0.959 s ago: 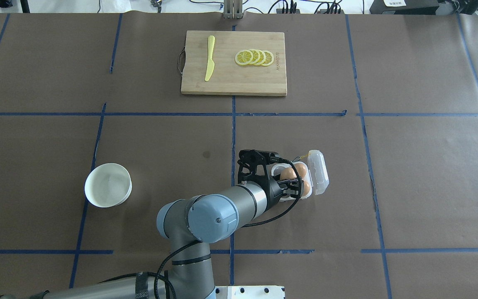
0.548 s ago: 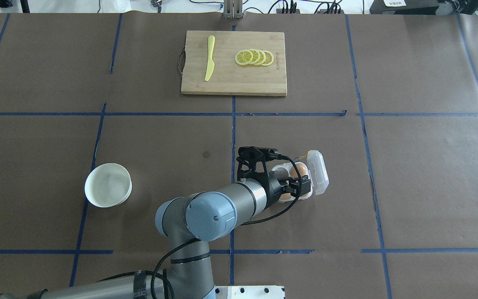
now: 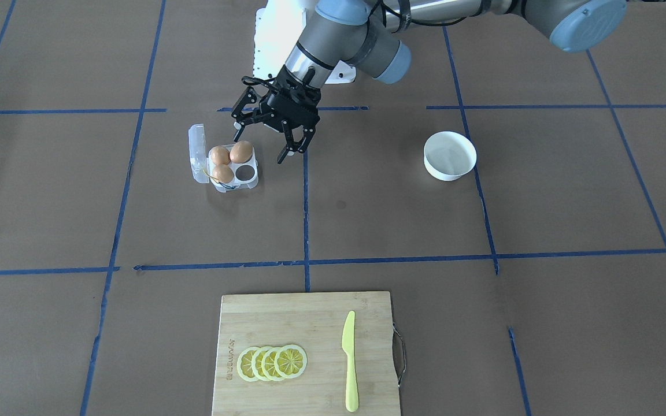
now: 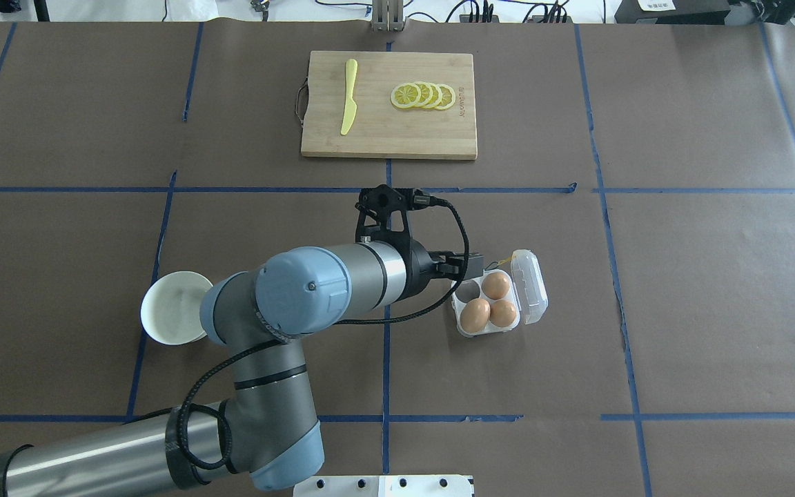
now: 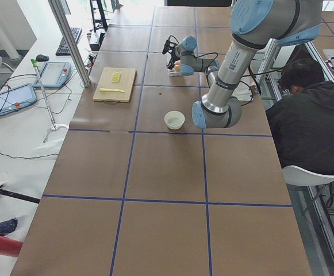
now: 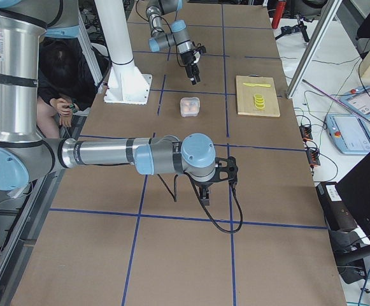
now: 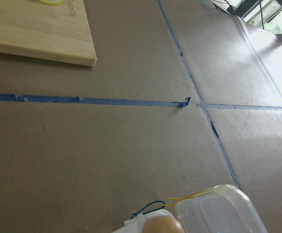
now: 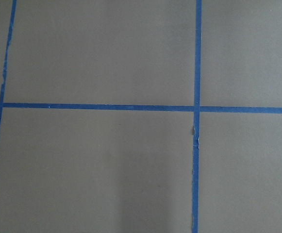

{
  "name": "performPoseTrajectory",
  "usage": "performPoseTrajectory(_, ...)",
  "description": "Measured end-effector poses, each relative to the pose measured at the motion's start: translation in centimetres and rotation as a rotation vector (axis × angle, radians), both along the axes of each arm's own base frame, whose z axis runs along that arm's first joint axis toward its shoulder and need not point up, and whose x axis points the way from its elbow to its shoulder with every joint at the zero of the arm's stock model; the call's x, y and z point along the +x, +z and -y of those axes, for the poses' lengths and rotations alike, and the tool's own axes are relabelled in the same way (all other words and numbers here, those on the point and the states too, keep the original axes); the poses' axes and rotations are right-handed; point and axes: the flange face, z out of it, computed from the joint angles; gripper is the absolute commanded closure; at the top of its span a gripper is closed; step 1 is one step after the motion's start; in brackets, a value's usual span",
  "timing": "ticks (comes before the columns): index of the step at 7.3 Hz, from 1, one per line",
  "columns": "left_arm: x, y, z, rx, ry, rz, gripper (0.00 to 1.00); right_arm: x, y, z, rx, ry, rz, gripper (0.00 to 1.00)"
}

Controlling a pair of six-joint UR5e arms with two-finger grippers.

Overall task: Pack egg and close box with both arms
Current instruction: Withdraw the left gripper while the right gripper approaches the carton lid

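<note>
Brown eggs (image 4: 503,313), three of them, sit in the box (image 3: 251,181), a clear four-cup carton lying just below and beside the left gripper (image 3: 258,150). That gripper hangs over the table, its two black fingers spread wide with nothing between them. The egg (image 3: 241,151) nearest it rests in its cup, close under one fingertip yet apart from it. Next to that egg, also on the gripper's side, one cup (image 3: 245,171) shows bare plastic. The other two eggs fill the cups farther from the gripper. Beyond them the clear lid (image 4: 531,286) lies thrown back, on the carton's side away from the fingers. A thin yellow band (image 7: 191,196) trails by the lid's end.

Back along the gripper's own arm, past the elbow, stands a white bowl (image 4: 171,314). Well apart from the gripper, away from the robot's base, a wooden board (image 4: 389,134) carries lemon slices (image 4: 424,95) and a yellow knife (image 4: 348,96). The right gripper (image 6: 204,196) hangs far from all this over brown paper (image 8: 107,170) and blue tape (image 8: 107,107). Whether it is parted or closed, I cannot tell.
</note>
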Motion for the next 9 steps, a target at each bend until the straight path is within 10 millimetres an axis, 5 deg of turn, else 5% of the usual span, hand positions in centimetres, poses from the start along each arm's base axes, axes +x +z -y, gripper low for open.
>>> performPoseTrajectory(2, -5.7, -0.4, 1.4, 0.009, 0.007, 0.152, 0.00, -3.4, -4.3, 0.4, -0.011, 0.020, 0.016, 0.03)
performPoseTrajectory(4, -12.1, 0.4, 3.1, 0.017, -0.020, 0.216, 0.00, -9.2, -7.4, 0.5, -0.019, 0.051, 0.068, 0.43)
performPoseTrajectory(7, -23.1, 6.9, 6.1, 0.018, -0.057, 0.300, 0.00, -21.1, -10.6, -1.2, -0.057, 0.046, 0.153, 0.87)
performPoseTrajectory(9, -30.3, 12.9, 7.0, 0.068, -0.042, 0.424, 0.00, -27.3, -11.8, -3.2, -0.070, 0.009, 0.184, 1.00)
